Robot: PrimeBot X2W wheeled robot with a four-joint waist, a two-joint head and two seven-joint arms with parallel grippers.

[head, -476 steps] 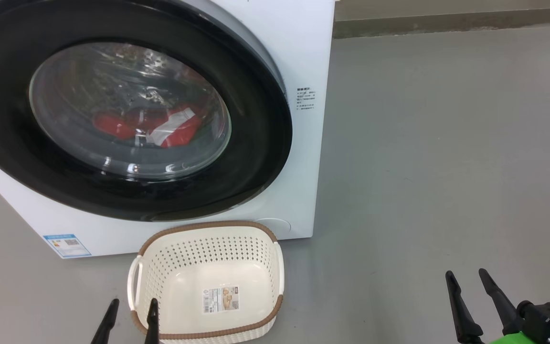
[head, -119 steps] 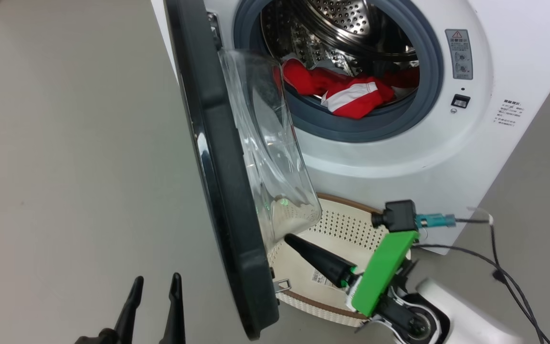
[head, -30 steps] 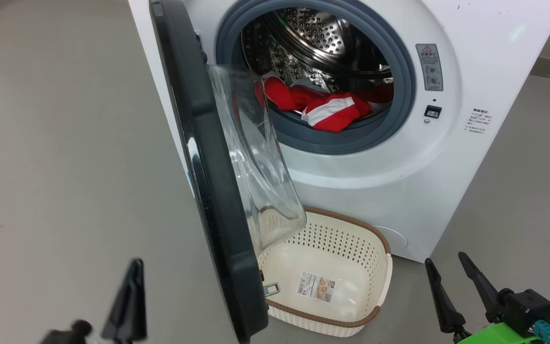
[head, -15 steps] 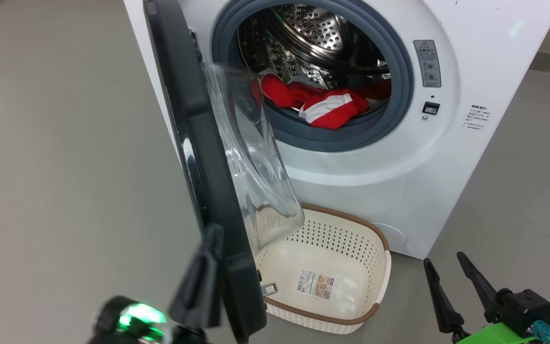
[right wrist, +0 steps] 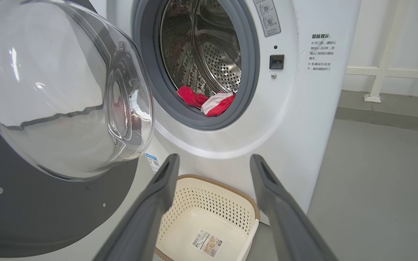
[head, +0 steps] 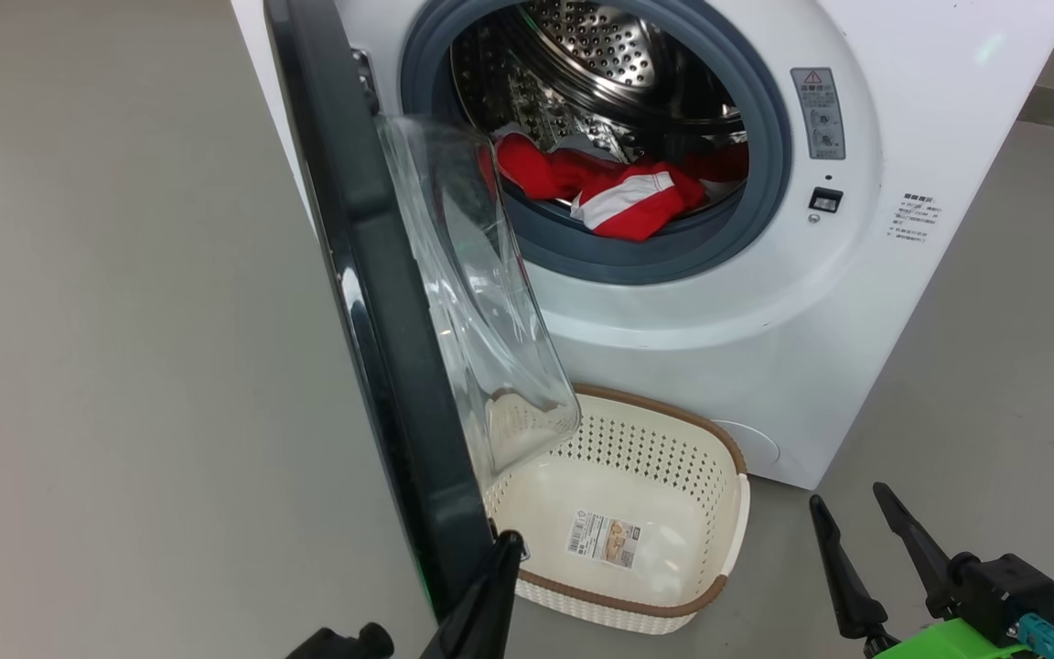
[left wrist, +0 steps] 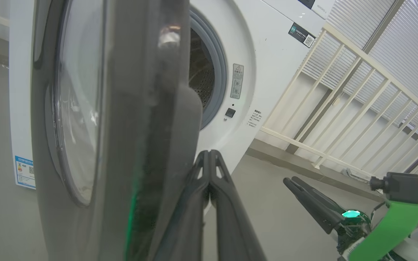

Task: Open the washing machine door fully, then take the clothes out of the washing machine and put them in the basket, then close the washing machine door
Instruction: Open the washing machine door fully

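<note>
Standing partly open, the round black-rimmed glass door (head: 371,302) had the clenched left gripper (head: 504,549) beside its lower edge; red-and-white clothes (head: 618,188) lay inside the white washing machine (head: 856,302), cream perforated basket (head: 673,606) unfilled, right gripper (head: 847,499) spread.

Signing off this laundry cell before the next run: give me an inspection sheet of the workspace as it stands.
surface: smooth grey floor.
job's things: washing machine door open, standing out from the washing machine; red and white clothes lying at the drum mouth; basket on the floor below the opening, holding only its label.
clutter: nothing seen.
grippers: left gripper shut, tips beside the door's lower edge, contact unclear; right gripper open, holding nothing, right of the basket.
cables: teal plug at the right wrist.
surroundings: white railing beyond the machine.
</note>
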